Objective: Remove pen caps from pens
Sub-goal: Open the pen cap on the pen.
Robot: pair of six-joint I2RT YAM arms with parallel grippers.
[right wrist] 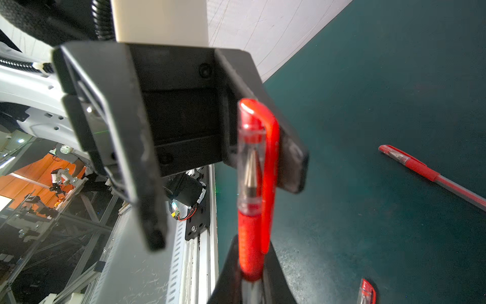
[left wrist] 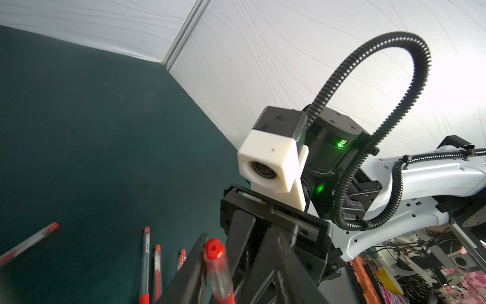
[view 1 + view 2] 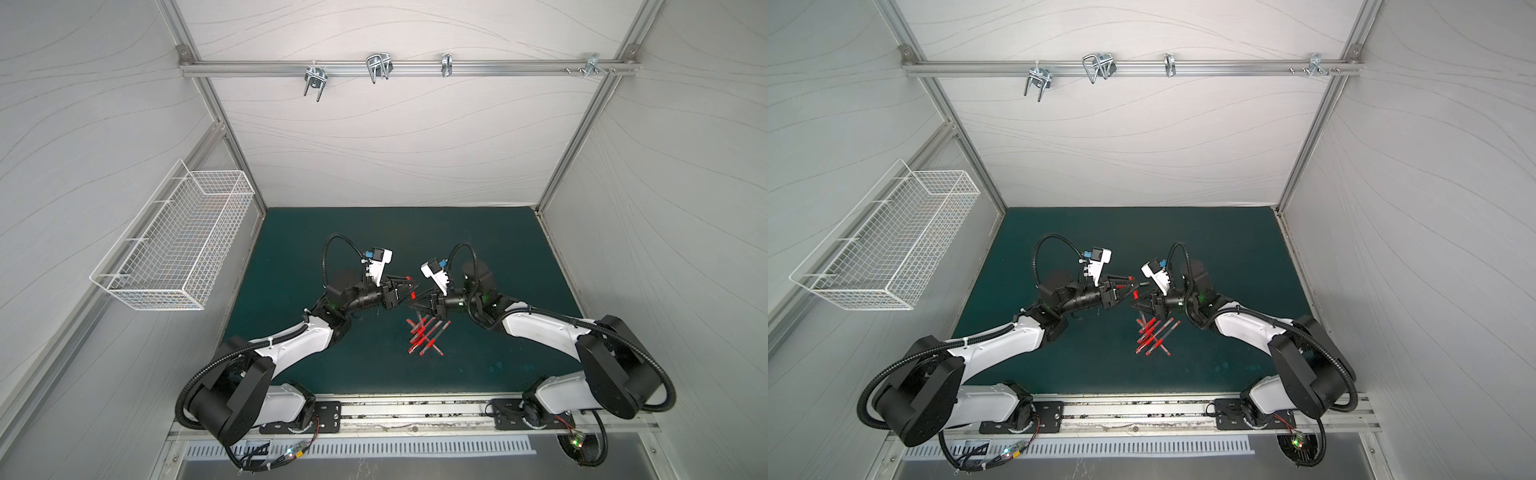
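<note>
Pens: one capped pen (image 1: 249, 231) held raised, and about seven loose pens (image 3: 422, 336) crossed in one pile on the worktop (image 3: 478, 249). The right fingers (image 1: 226, 273) clamp the capped pen at its red band. Its cap (image 1: 271, 158) lies between the left fingers (image 1: 142, 171), which stand apart. The pile lies well clear of every worktop edge. The widest open room is behind it.

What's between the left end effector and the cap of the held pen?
Nothing visible. The right end effector is shut on the pen below the cap, so the cap sticks out bare. The left end effector is open, one finger just behind the cap in the right wrist view.
</note>
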